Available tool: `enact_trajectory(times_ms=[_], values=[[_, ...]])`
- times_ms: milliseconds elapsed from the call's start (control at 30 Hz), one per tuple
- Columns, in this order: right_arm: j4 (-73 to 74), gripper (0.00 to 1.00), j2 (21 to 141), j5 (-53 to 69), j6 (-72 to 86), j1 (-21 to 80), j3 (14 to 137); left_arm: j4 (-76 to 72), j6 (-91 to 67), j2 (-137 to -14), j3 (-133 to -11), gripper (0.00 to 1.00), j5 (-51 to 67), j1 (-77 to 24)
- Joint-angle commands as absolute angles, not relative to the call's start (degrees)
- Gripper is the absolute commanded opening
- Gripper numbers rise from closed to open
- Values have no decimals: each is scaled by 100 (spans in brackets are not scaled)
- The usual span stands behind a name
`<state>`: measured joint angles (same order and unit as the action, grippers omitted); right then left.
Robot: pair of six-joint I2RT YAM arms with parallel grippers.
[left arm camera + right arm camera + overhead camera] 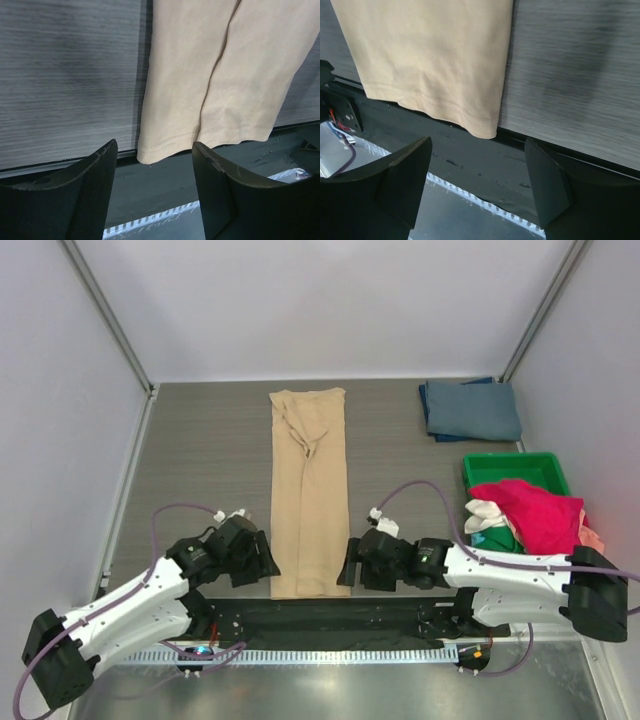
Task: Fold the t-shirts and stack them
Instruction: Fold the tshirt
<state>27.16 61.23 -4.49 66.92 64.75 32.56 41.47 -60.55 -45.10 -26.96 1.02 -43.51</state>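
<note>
A tan t-shirt (310, 490) lies folded into a long narrow strip down the middle of the table, its hem at the near edge. My left gripper (263, 566) sits just off the hem's near-left corner, open and empty. In the left wrist view that gripper (155, 145) frames the tan hem corner (155, 150), which overhangs the table's edge. My right gripper (350, 566) is at the near-right corner, open and empty. In the right wrist view it (478, 141) stands just below the tan hem (480, 127). A folded slate blue-grey t-shirt (470, 410) rests at the back right.
A green bin (510, 468) at the right holds a heap of t-shirts, magenta (535, 515) on top, with white, green and peach cloth beside it. A dark strip (320, 618) runs along the table's near edge between the arm bases. Walls close in the back and sides.
</note>
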Motion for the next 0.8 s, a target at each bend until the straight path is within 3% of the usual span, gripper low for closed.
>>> enact_trajectory(times_ms=[0,133,633,767], values=[[2084,76,6363,-879,7286,6776,3138,4069,-6626,-4403,-2611,62,-193,-4657],[1733,63,6513,-940,7479,6899,2945,3938,-6995,-4359,-2426,59,-229,-5009],[1072,38,6978,-923,7532,6926,2400,3349,-7567,-4447,-1863,53,-211,-5546],[1011,22,7058,-896,7541,6926,2373,3296,-7620,-4439,-1793,45,-272,-5607]])
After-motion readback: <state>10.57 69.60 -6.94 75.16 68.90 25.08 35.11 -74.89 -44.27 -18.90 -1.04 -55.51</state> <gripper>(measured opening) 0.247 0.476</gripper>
